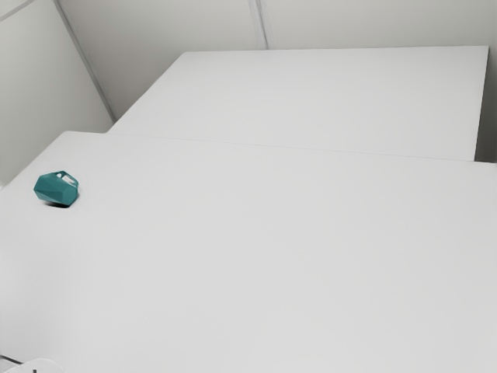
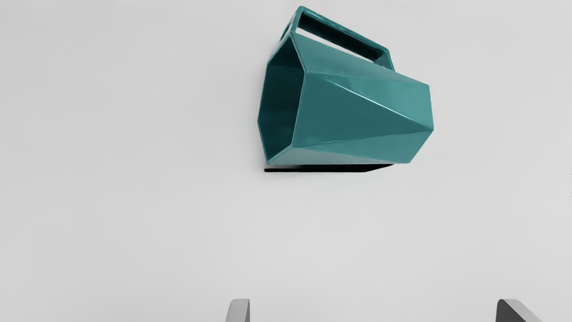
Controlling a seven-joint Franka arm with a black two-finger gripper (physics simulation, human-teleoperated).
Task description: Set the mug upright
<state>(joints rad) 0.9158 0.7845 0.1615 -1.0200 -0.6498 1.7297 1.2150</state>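
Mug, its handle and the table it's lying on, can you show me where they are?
Mug (image 2: 357, 112): wrist view, on its outer side wall.
Handle (image 2: 346, 38): wrist view, on its long bar.
Table (image 1: 272, 272): exterior view, on its bare white top.

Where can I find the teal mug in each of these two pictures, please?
Exterior view: the mug lies on its side toward the exterior view's left, near a far corner of the white tabletop.
Wrist view: it lies ahead of the open gripper, not between the fingers, with its handle visible.
Shared landmark: the dark shadow along the mug's underside.
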